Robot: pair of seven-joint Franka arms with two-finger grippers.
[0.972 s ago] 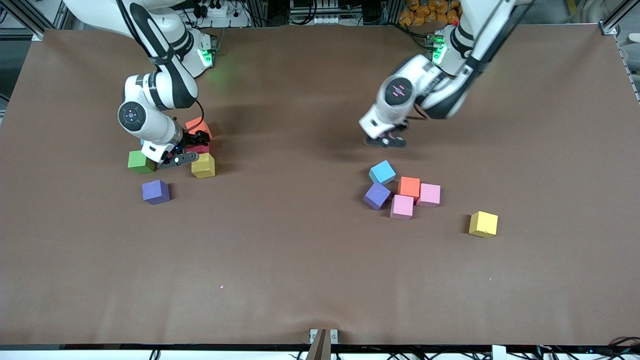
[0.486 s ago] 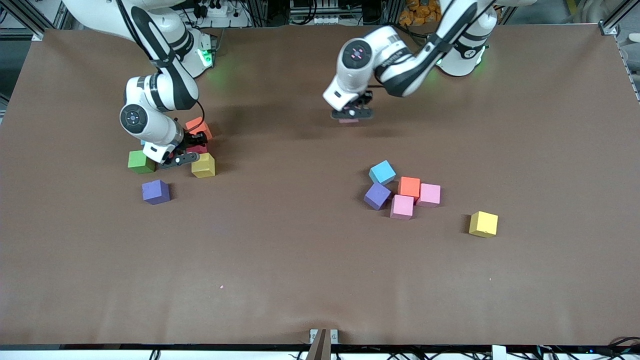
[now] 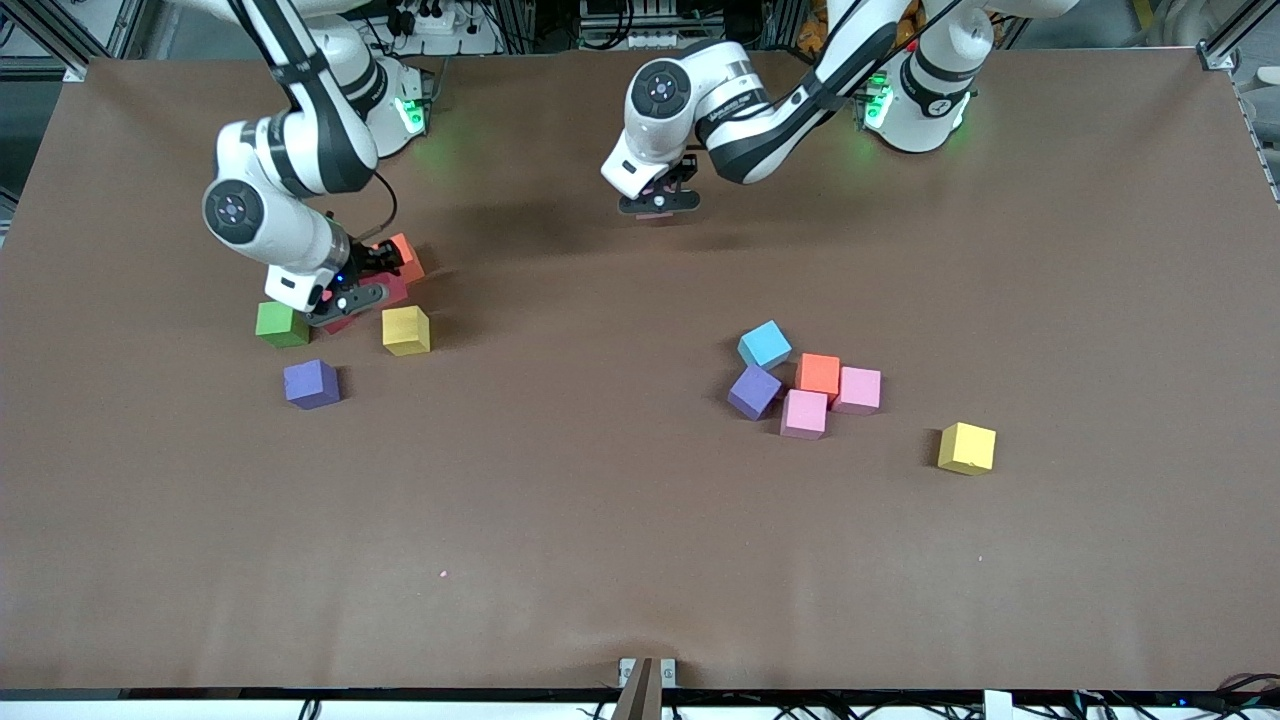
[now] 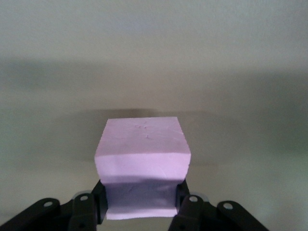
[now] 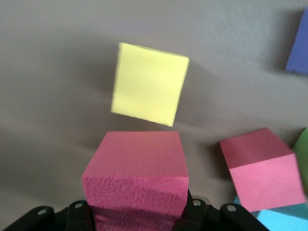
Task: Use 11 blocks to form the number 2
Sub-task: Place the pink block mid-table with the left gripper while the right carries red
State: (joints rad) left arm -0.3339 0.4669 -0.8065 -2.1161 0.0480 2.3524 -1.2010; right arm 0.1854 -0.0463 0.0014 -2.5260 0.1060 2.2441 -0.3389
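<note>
Front view, left of frame: the right pincer [image 3: 345,300] hangs just over the cluster at the right arm's end of the counter [image 3: 560,520], clamped on a red block [image 3: 388,290].
Cluster under it: green block [image 3: 281,324], purple block [image 3: 311,384], yellow block [image 3: 405,330] and an orange-red block [image 3: 405,258], all loose and unaligned.
Right wrist view: the red block [image 5: 136,172] sits square between the pincer's fingers; the yellow block [image 5: 149,84] lies on the counter below it, a second red block [image 5: 262,167] beside, with light blue [image 5: 274,217] peeping out under that one.
Front view, upper middle: the left pincer [image 3: 655,203] hovers over bare counter, clamped on a pink block [image 3: 655,214] that barely shows under it.
Left wrist view: the pink block [image 4: 141,163] is gripped low on its sides, top face level, nothing but counter beneath.
Front view, right of centre: light blue block [image 3: 765,344], a second purple block [image 3: 754,391], orange block [image 3: 818,374] and two pink blocks [image 3: 804,414] [image 3: 858,390] bunched together; another yellow block [image 3: 966,447] stands apart, lower right.
Number 2: not begun; no row of cubes is laid anywhere.
Step in hand: likely carrying both held cubes to the open middle.
Doing it well: lift the red block straight up before traversing so it clears its neighbours; set each cube down flat, edges parallel to the counter's edge, faces touching, and release only once it rests.
</note>
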